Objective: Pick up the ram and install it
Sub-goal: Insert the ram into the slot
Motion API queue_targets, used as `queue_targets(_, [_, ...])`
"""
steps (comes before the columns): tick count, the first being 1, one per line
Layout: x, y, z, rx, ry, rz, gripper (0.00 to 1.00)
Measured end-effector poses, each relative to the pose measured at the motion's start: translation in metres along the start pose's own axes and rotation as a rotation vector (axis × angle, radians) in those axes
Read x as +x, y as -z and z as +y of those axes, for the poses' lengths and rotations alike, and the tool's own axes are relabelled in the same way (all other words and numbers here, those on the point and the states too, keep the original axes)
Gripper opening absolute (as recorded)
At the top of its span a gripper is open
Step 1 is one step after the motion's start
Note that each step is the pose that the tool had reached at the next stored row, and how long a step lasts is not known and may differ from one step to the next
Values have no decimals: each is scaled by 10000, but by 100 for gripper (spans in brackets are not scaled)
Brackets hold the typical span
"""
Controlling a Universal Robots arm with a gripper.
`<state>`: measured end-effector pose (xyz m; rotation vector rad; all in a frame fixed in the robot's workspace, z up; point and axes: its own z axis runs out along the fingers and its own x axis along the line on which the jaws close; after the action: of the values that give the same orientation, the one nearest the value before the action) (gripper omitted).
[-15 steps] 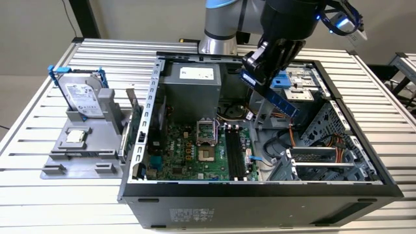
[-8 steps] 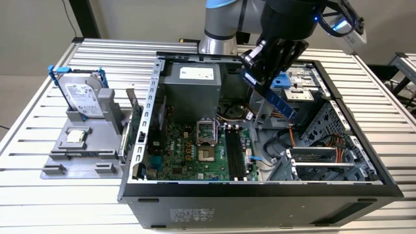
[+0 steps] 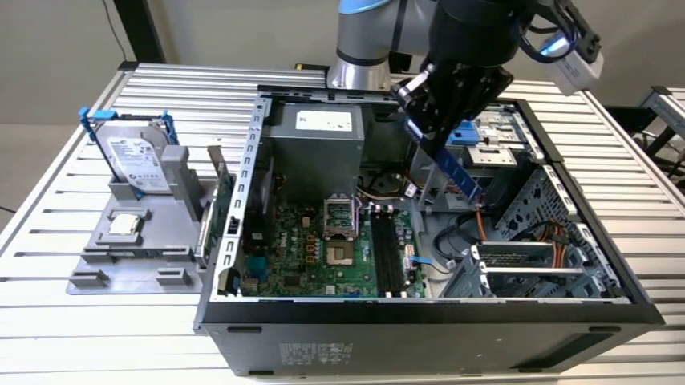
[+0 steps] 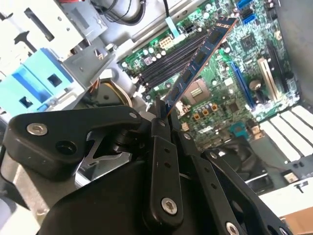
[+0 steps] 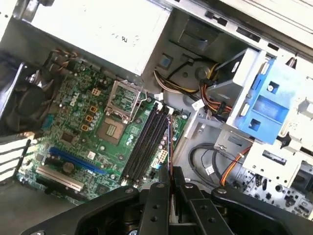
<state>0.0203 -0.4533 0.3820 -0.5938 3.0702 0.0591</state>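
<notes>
My gripper (image 3: 421,127) is shut on the upper end of the ram (image 3: 451,167), a long thin blue-green stick with a row of chips. The stick hangs tilted inside the open computer case (image 3: 428,309), its lower end above the cables on the exterior view's right of the motherboard. In the second wrist view the ram (image 4: 198,56) juts out from the black fingers (image 4: 157,128), slanting over the black memory slots (image 4: 166,61). In the first wrist view the ram (image 5: 169,147) shows edge-on, close beside the slots (image 5: 146,144) and not seated in them.
A silver hard drive in a blue frame (image 3: 137,160) stands on a grey holder (image 3: 128,241) outside the case, at the exterior view's left. Inside are the power supply (image 3: 316,144), the processor socket (image 3: 337,220), a blue drive bracket (image 3: 468,132) and orange cables (image 3: 482,228).
</notes>
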Motion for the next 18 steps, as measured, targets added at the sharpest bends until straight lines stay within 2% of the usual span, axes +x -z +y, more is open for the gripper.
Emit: queue_targets(18, [1,-21,-1,69,-3264,-112,0])
